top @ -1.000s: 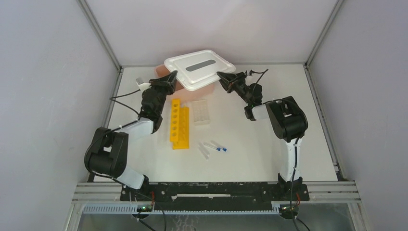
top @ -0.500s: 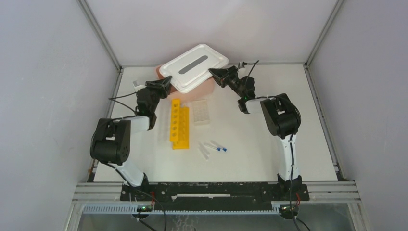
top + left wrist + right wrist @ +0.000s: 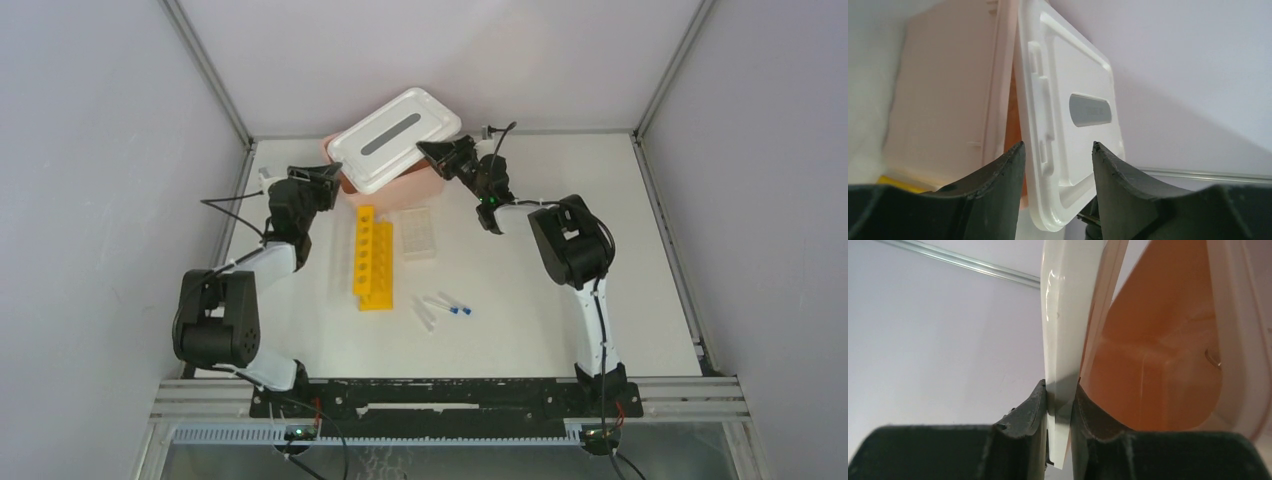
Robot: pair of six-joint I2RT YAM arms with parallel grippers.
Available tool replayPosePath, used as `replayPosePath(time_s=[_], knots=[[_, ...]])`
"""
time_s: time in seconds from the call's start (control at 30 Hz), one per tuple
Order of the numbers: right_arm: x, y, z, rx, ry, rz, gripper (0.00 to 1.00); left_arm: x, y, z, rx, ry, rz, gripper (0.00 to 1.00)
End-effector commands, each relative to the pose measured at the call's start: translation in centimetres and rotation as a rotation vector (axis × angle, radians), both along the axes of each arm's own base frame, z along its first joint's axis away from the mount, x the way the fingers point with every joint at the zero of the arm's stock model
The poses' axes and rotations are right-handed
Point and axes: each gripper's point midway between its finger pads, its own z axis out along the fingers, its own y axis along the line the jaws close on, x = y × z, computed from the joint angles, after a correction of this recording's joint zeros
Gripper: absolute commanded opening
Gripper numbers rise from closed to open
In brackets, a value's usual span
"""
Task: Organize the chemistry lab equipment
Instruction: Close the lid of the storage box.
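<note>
Pinches the white lid (image 3: 397, 137) at its right edge with the right gripper (image 3: 1059, 386); holds the left gripper (image 3: 1058, 146) parted, empty, beside its left edge, over the far pink bin (image 3: 428, 186).

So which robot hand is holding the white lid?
The right gripper: it pinches the edge of the white lid. The left gripper is open, holding nothing.

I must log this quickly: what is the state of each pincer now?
Left pincer: open, holding nothing.
Right pincer: closed on the white lid.
</note>
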Motion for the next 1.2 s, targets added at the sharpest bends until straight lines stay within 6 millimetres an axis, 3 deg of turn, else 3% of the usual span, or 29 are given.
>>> replayPosePath(time_s=[0.0,0.23,0.57,1.17], knots=[[0.4,1.0,2.9,-0.017,-0.109,-0.044,0.03,0.1,1.8,2.3,0.134,-0.010,0.034,0.56],[-0.2,2.0,1.9,-0.086,-0.107,-0.036,0.04,0.2,3.0,2.6,0.201,0.025,0.068,0.56],[-1.1,2.8,0.7,-0.144,-0.064,-0.022,0.16,-0.2,4.7,3.0,0.329,0.064,0.117,0.56],[-2.2,4.1,-1.2,-0.226,0.005,0.024,0.34,2.0,4.3,1.9,0.372,0.050,0.068,0.57]])
